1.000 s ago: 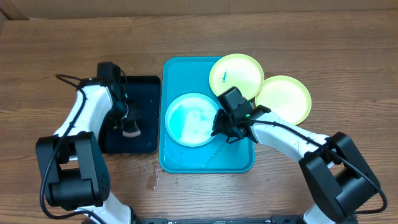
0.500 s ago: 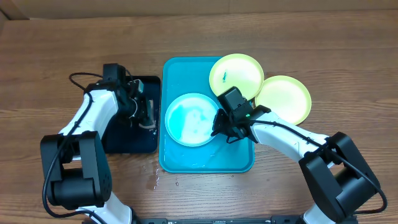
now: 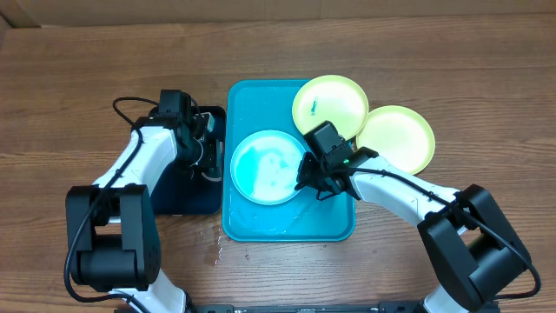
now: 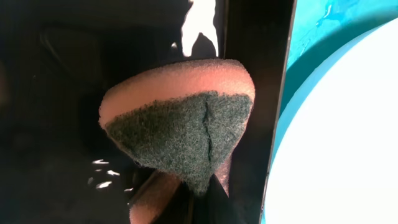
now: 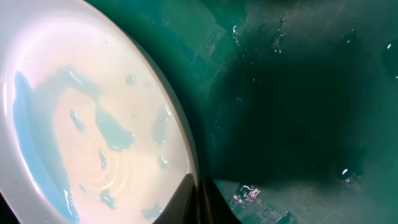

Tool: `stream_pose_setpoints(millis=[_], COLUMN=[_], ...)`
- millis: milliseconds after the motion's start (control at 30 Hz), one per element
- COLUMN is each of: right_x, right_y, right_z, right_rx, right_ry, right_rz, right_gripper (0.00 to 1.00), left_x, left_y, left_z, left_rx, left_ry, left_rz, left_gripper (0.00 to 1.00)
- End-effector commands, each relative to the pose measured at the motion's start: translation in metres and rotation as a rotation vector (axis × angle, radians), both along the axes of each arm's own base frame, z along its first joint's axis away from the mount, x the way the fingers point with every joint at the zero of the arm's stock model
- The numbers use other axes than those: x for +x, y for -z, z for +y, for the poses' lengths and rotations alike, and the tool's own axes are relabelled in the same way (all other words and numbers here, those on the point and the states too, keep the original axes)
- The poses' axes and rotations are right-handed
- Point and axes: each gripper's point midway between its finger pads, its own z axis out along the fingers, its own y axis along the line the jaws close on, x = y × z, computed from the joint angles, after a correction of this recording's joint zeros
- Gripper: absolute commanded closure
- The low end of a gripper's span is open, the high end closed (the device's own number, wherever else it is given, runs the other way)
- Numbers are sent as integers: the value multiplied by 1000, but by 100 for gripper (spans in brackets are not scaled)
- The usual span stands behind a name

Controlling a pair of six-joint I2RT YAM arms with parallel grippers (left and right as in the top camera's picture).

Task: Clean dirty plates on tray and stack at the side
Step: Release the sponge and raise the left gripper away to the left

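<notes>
While the left gripper (image 3: 205, 156) hangs over the right part of the black tray (image 3: 174, 198), it is closed on a sponge (image 4: 186, 130). The sponge is pink foam with a dark green scrubbing side, and it is squeezed into a cone shape. In the left wrist view it is just beside the rim of the blue tray (image 3: 334, 219).

The blue tray lies in the middle of the table (image 3: 78, 78) and its floor is wet. The light blue plate (image 3: 268, 167) lies flat in the left half of this tray. Thin pools of water sit on its pale centre. The right gripper (image 3: 308, 180) is at the right edge of this plate, and in the right wrist view its fingers are clamped together on the rim.

One yellow plate (image 3: 330, 104) rests over the far right corner of the blue tray and has a small blue smear (image 3: 313, 109) on it. The second yellow plate (image 3: 396, 137) lies on the table to the right of the tray, touching the first one.
</notes>
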Motion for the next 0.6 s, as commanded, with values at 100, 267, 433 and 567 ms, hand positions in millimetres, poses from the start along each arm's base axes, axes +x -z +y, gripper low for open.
stream_pose_setpoints(millis=[100, 267, 433, 567], right_x=[-1, -1, 0, 1], right_y=[0, 0, 0, -1], right_z=[0, 0, 1, 1], right_rx=[5, 5, 7, 9], right_ry=[-5, -5, -5, -5], right_rz=[-2, -2, -6, -9], right_gripper=[95, 95, 89, 71], left_x=[-4, -4, -7, -5], left_y=[-1, -1, -1, -4], left_z=[-10, -8, -8, 6], left_rx=[-32, -28, -28, 33], left_ry=[35, 31, 31, -33], left_rz=[-3, -2, 12, 16], left_gripper=[96, 96, 96, 96])
